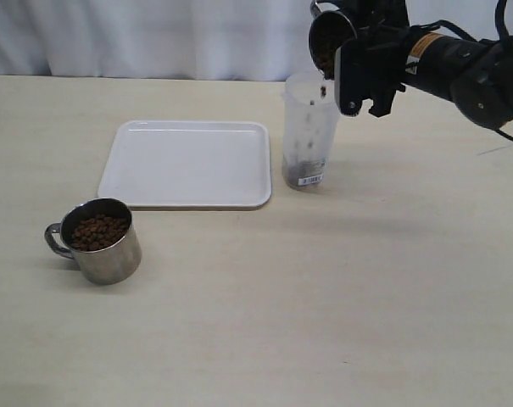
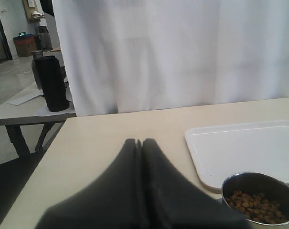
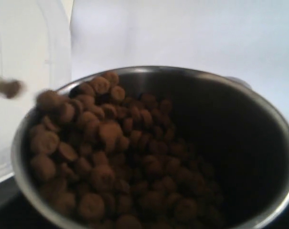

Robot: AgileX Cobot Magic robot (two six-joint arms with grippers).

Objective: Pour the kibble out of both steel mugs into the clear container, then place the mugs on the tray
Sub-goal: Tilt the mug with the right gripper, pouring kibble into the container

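My right gripper (image 1: 351,52) is shut on a steel mug (image 1: 331,38), tipped on its side above the clear container (image 1: 309,129). Kibble (image 1: 324,90) drops from the mug's mouth into the container, where a dark layer (image 1: 303,170) lies at the bottom. The right wrist view is filled by that mug (image 3: 259,119) and its sliding kibble (image 3: 111,157); the fingers are hidden behind it. The second steel mug (image 1: 99,240), full of kibble (image 1: 97,231), stands upright at the front left, near the white tray (image 1: 188,163). My left gripper (image 2: 139,141) is shut and empty, held high above the table.
A white curtain hangs behind the table's far edge. In the left wrist view the tray (image 2: 244,148) lies just behind the full mug, and a side table with a black cylinder (image 2: 52,83) stands off the table's end.
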